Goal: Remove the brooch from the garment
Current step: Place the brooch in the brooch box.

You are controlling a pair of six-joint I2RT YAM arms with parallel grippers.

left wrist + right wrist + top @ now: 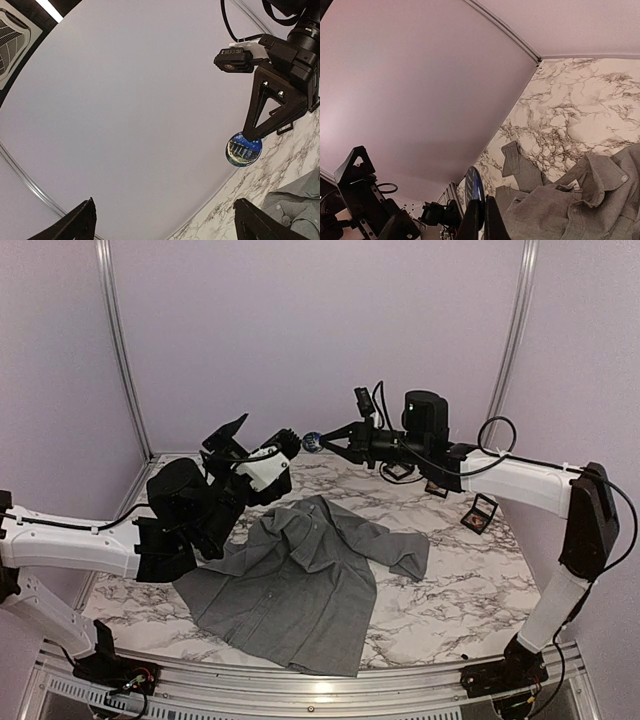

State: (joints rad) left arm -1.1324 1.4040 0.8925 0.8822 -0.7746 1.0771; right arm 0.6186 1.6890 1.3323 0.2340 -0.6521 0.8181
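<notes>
One marbled tabletop fills the floor of the scene. On it the garment lies spread out near the middle, a grey button-up shirt with its collar toward the far wall and one sleeve folded out to the right.

Both arms reach over it from the near edge and meet above the far part of the tabletop. The left hand is raised off the shirt and tilted upward. In the left wrist view its two fingers stand wide apart with nothing between them, facing the other arm.

The right hand points toward it from the right, its fingers pressed together on the rim of the brooch.

Three small dark square cases sit on the far right of the tabletop, well apart from the shirt; what they hold cannot be told.

The brooch is a round disc with a dark blue pictured face. It is held in the air just beyond the shirt's collar, touching no cloth, between the two hands.
</notes>
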